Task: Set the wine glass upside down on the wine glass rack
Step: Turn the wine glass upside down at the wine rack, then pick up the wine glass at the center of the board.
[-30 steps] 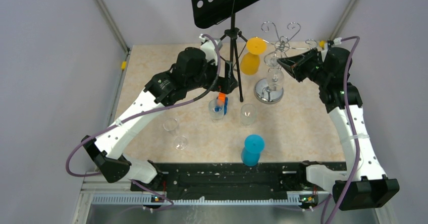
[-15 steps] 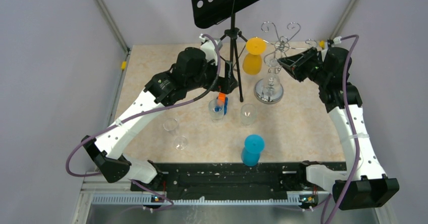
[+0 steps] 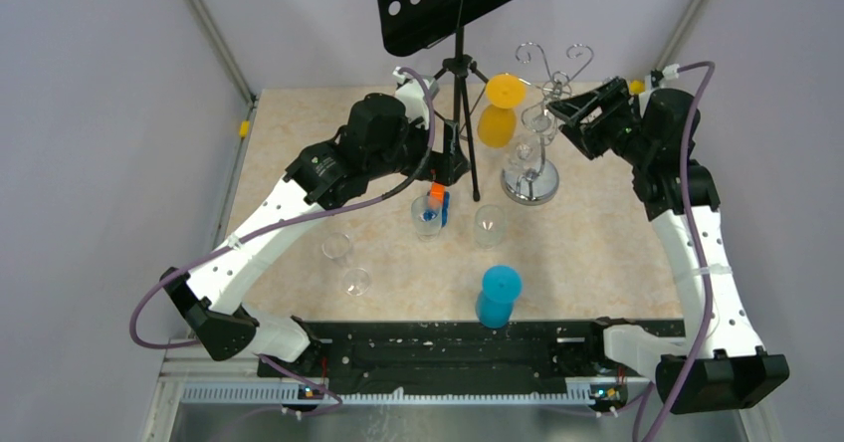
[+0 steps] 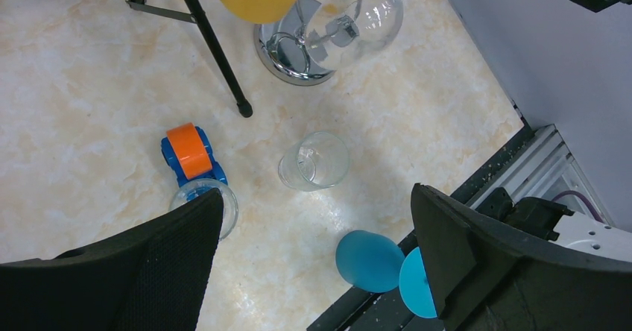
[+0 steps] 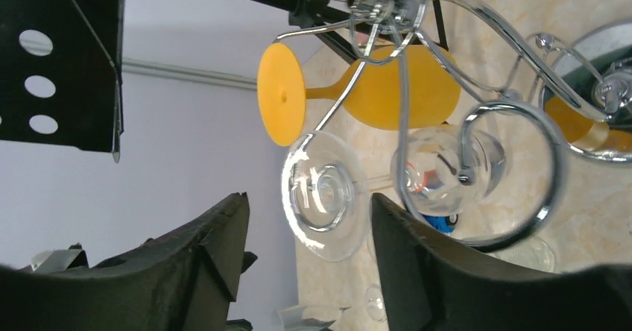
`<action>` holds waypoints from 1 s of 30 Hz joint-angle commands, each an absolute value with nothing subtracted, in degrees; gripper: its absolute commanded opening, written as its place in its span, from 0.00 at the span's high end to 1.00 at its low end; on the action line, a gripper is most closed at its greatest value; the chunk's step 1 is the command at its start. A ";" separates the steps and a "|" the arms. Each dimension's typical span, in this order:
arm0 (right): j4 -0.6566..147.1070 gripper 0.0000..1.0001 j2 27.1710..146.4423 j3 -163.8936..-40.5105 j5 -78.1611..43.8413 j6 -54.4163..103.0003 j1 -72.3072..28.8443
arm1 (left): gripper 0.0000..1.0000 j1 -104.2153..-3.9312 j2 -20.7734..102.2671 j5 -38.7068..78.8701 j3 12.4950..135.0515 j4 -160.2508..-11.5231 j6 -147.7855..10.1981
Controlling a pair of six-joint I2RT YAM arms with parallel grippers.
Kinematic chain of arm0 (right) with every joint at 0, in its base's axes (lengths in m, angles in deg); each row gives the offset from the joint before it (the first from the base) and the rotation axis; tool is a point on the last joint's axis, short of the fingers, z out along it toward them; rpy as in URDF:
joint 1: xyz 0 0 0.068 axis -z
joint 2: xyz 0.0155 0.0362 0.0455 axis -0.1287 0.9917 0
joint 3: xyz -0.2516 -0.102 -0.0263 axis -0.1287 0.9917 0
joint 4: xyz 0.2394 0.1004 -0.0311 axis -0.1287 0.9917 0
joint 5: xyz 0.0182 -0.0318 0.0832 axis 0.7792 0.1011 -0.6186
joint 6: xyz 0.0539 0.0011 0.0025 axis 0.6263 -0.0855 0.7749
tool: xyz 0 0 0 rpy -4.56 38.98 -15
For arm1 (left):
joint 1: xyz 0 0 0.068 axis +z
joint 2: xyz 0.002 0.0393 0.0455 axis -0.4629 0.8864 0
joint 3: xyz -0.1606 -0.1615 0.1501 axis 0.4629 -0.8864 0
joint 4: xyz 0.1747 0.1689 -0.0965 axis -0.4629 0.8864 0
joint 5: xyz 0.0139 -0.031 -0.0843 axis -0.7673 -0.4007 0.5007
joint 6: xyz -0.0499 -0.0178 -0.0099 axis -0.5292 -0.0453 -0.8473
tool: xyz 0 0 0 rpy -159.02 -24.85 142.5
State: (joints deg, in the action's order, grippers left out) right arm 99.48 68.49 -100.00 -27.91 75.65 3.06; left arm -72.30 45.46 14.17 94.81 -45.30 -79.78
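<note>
table (image 3: 597, 253): beige marbled top, both arm bases at its near edge
blue glass (image 3: 498, 298): stands alone closest to the near edge, about midway between the 2 bases
left cups (image 3: 338, 248): 2 small clear ones close together, left of the blue glass and a little farther in
middle cup (image 3: 489, 225): clear, standing apart, just beyond the blue glass
toy car (image 3: 436, 199): blue with an orange top, right against 1 more clear cup (image 3: 426, 217), left of the middle cup
left claw (image 4: 313, 197): hangs above the table over the toy car and cups, fingers spread wide, nothing between them
rack (image 3: 529, 178): chrome wire stand on a round shiny base toward the far right of the table, with a thin post and curled hooks on top
wine glass (image 4: 354, 21): clear, hanging upside down from a rack hook on the right arm's side, foot up in the wire, bowl over the round base
right claw (image 5: 307, 200): level with the hooks and pointed at the wine glass's foot; fingers parted, a gap on each side of the foot, gripping nothing
orange glass (image 3: 495, 123): hangs upside down on the rack's left side, just beside the wine glass
music stand (image 3: 458, 4): black tripod with a holed tray, just left of the rack, farthest back
</note>
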 commanded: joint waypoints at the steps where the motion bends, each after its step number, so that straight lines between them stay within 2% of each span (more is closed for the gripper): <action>1: 100.45 0.31 68.40 -103.39 -26.02 73.75 3.43 | 0.01 -72.60 44.78 14.47 95.89 -49.04 -79.34; 4: 101.51 0.22 68.35 -104.26 -25.26 72.92 3.43 | 0.01 -72.57 44.82 14.13 96.21 -49.27 -79.49; 5: 101.91 0.11 68.31 -104.63 -24.88 72.67 3.38 | 0.01 -72.61 44.87 14.02 96.30 -49.30 -79.48; 6: 102.37 0.08 68.18 -104.81 -24.53 72.41 3.38 | 0.01 -72.60 44.92 13.93 96.34 -49.39 -79.48; 30: 109.69 0.04 61.60 -103.51 -21.56 65.76 3.42 | 0.01 -71.92 44.53 13.24 93.28 -47.55 -73.73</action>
